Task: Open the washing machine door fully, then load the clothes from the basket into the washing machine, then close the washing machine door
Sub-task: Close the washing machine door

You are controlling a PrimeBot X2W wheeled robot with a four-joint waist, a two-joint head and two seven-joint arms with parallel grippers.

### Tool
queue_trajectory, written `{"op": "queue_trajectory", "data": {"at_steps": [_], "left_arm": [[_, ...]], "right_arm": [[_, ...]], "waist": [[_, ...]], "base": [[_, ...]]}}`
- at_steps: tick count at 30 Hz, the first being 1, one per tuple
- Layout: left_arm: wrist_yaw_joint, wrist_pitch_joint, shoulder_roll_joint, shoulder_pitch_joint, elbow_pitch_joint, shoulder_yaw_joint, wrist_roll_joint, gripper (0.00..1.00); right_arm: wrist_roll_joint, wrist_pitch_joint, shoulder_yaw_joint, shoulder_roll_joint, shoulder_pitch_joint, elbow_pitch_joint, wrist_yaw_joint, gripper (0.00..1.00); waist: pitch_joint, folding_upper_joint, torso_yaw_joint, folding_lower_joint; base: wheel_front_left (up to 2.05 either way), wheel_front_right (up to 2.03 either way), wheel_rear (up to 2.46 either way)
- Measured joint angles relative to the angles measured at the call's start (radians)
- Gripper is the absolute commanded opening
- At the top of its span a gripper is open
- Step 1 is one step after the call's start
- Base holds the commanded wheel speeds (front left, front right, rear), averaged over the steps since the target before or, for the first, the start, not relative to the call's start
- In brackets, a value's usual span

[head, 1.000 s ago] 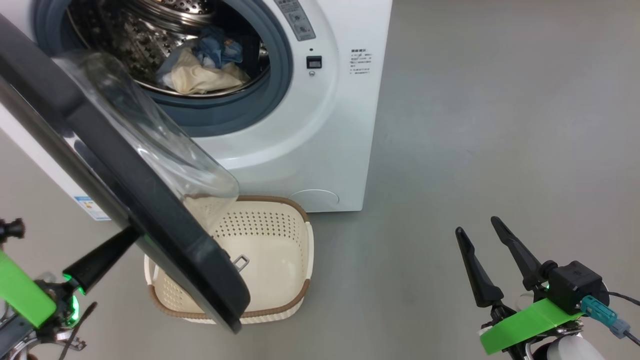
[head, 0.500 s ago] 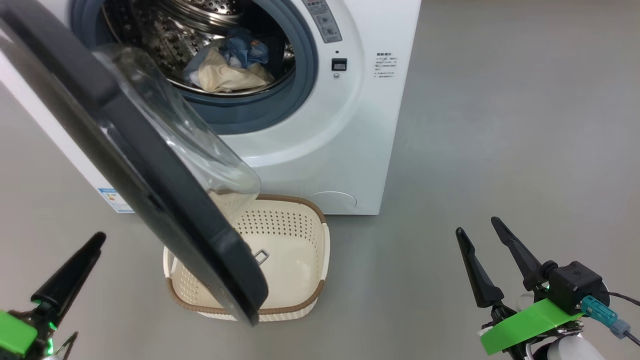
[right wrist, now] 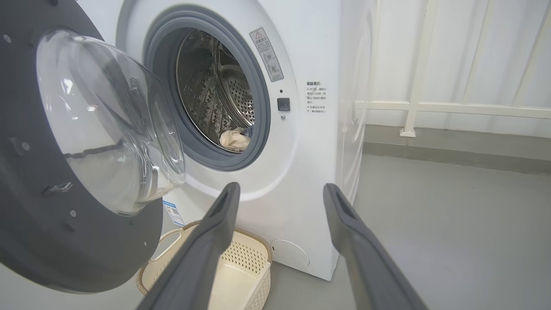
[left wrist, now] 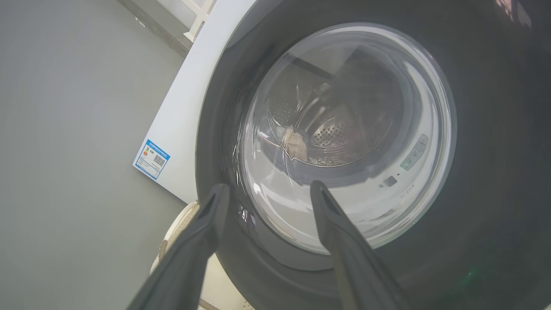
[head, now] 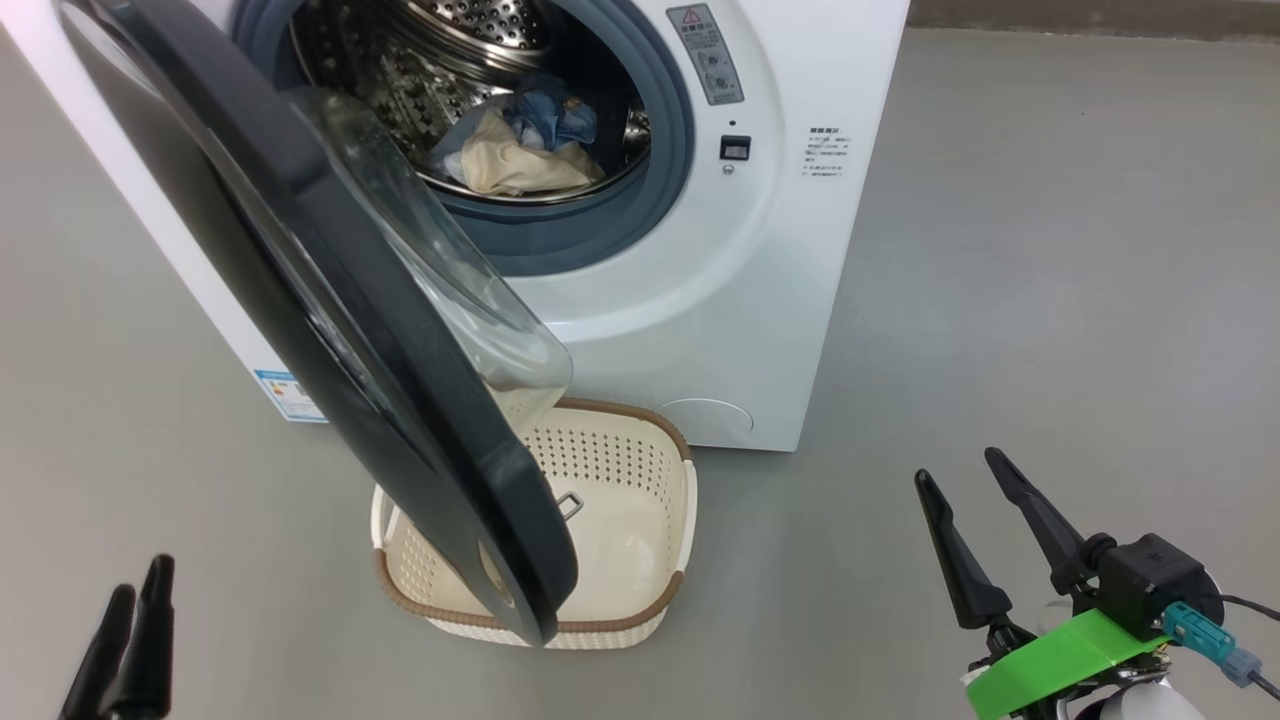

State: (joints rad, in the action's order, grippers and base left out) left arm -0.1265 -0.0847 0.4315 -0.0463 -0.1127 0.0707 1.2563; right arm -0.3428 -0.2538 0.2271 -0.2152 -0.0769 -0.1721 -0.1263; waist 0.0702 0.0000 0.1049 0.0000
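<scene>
The washing machine (head: 700, 300) stands at the top with its washing machine door (head: 420, 420) swung out towards me, black rim and glass bowl hanging over the basket (head: 600, 615). The clothes (head: 515, 160), cream and blue, lie inside the steel drum. What shows of the basket's inside is bare. My left gripper (head: 142, 578) is open at the lower left, apart from the door; its wrist view faces the door's (left wrist: 495, 172) outer side between spread fingers. My right gripper (head: 957, 470) is open over the floor at the lower right, holding nothing.
A blue label sticker (head: 290, 395) marks the machine's left side. Grey floor (head: 1050, 250) stretches to the right of the machine. In the right wrist view a white rail (right wrist: 430, 105) and a pale curtain run along the wall behind.
My left gripper has opened, let go of the door's edge and drawn back to the lower left. The head camera has shifted, moving the whole picture right. The right arm has stayed put.
</scene>
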Motion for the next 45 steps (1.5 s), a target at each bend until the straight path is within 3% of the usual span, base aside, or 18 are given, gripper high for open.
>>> {"op": "queue_trajectory", "data": {"at_steps": [3, 7, 14, 20, 34, 44, 45], "left_arm": [[-0.001, -0.117, 0.038, -0.005, -0.038, 0.075, -0.043, 1.00], [-0.001, -0.163, 0.054, -0.005, -0.106, 0.111, -0.145, 1.00], [-0.002, -0.167, -0.049, -0.004, -0.116, -0.024, -0.465, 1.00], [-0.002, -0.171, -0.125, -0.005, -0.093, -0.089, -0.649, 1.00], [-0.005, -0.171, -0.233, -0.042, -0.092, -0.168, -0.875, 1.00], [-0.005, -0.171, -0.253, -0.046, -0.102, -0.177, -0.908, 1.00], [-0.005, -0.171, -0.253, -0.046, -0.104, -0.177, -0.911, 1.00]], "right_arm": [[0.000, 0.000, 0.001, -0.001, 0.005, -0.001, 0.000, 1.00], [0.000, 0.000, 0.001, -0.002, 0.005, -0.001, 0.000, 1.00], [0.000, 0.000, 0.001, -0.002, 0.005, -0.001, 0.000, 1.00], [0.000, 0.000, 0.002, -0.002, 0.004, -0.002, 0.000, 1.00], [0.000, 0.000, 0.006, 0.001, 0.000, -0.004, 0.000, 1.00], [0.000, 0.000, 0.006, 0.003, -0.001, -0.008, 0.000, 1.00], [0.000, 0.000, 0.007, 0.005, -0.003, -0.010, 0.000, 0.96]], "waist": [[-0.002, 0.0000, 0.007, 0.0000], [-0.002, 0.0000, 0.016, -0.0001], [0.000, 0.0000, 0.030, 0.0000], [-0.001, 0.0000, 0.033, 0.0000], [0.010, 0.0000, 0.029, 0.0001], [0.004, 0.0000, 0.042, 0.0000], [0.002, 0.0000, 0.044, 0.0000]], "base": [[0.00, 0.00, 0.00], [0.00, 0.00, 0.00], [0.00, 0.00, 0.00], [0.00, 0.00, 0.00], [0.00, 0.00, 0.00], [0.00, 0.00, 0.00], [0.00, 0.00, 0.00]]}}
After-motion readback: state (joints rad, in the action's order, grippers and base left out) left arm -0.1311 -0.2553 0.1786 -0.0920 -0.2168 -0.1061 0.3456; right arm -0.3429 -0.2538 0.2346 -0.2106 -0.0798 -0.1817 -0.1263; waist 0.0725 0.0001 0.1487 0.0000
